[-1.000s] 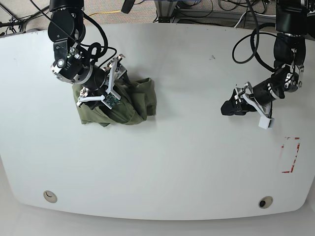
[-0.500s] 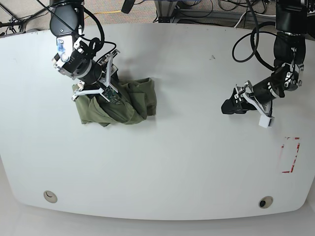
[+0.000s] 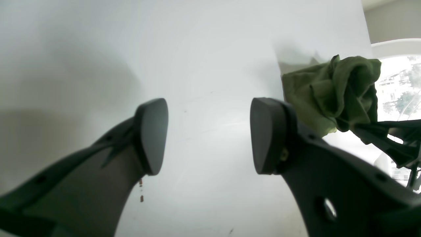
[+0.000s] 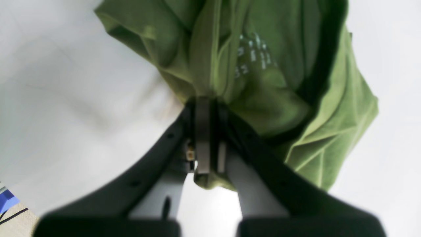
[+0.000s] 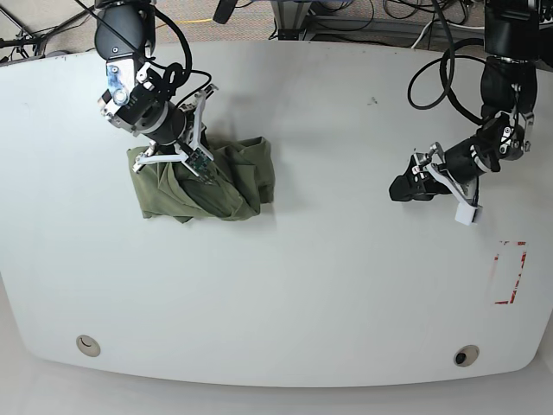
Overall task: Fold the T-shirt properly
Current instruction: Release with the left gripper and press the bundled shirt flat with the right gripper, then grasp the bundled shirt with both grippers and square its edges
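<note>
At upper left of the base view we see the T-shirt (image 5: 207,181) crumpled on the white table (image 5: 302,285). The right gripper (image 4: 205,108) is clenched on a fold of it. At right, the left gripper (image 3: 207,135) hangs released, jaws parted over bare tabletop.

table (image 5: 285,285) – white, rounded | cables (image 5: 346,17) – behind | window (image 3: 399,89) – bright
</note>
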`<state>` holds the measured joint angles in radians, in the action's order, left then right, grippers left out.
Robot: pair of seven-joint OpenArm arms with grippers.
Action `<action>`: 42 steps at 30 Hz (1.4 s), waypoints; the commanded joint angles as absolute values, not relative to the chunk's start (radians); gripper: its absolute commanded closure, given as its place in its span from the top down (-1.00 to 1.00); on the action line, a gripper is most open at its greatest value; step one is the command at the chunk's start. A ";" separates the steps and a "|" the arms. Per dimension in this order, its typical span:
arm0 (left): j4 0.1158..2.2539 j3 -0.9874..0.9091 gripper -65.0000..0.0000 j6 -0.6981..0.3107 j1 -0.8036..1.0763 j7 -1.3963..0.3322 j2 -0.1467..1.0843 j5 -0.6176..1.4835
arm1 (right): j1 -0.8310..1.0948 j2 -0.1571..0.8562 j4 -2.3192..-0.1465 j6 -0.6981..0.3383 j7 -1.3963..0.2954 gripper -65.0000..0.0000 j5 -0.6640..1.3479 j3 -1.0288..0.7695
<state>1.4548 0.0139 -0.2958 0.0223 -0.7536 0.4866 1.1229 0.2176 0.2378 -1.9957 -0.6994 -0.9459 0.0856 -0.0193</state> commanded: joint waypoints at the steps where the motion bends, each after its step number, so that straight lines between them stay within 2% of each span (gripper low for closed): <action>1: 1.474 0.005 0.13 -0.308 0.007 -0.734 0.503 1.142 | 0.206 0.202 -2.031 -0.698 -0.931 -1.00 0.099 -0.024; 19: 1.469 0.005 0.13 -0.308 0.048 -0.736 0.521 1.141 | 0.079 -0.058 -2.032 -0.698 -1.010 -1.00 0.102 -0.018; 29: 1.469 0.005 0.13 -0.308 0.053 -0.736 0.521 1.141 | 0.087 -0.134 -2.009 -0.698 -1.040 -0.99 0.102 0.133; 31: 1.469 0.012 0.13 -0.308 0.051 -0.736 0.519 1.141 | 0.094 -0.153 -1.983 -0.698 -1.040 -0.88 0.102 0.162; 34: 1.469 0.021 0.13 -0.308 0.050 -0.736 0.519 1.141 | 0.097 -0.157 -1.940 -0.698 -1.036 -0.50 0.102 0.202; 36: 1.474 0.019 0.13 -0.308 0.050 -0.736 0.519 1.141 | 0.097 -0.157 -1.920 -0.698 -1.033 -0.16 0.102 0.222; 39: 1.475 0.018 0.13 -0.308 0.045 -0.736 0.521 1.142 | 0.101 -0.157 -1.934 -0.698 -1.033 0.16 0.108 0.222; 42: 1.475 0.018 0.13 -0.308 0.025 -0.736 0.521 1.142 | 0.107 -0.157 -1.982 -0.698 -1.035 0.22 0.182 0.171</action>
<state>1.4544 0.0269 -0.2958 0.0509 -0.7547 0.5049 1.1233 0.1143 -0.1501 -1.9297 -0.6994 -1.0592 0.1036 0.2005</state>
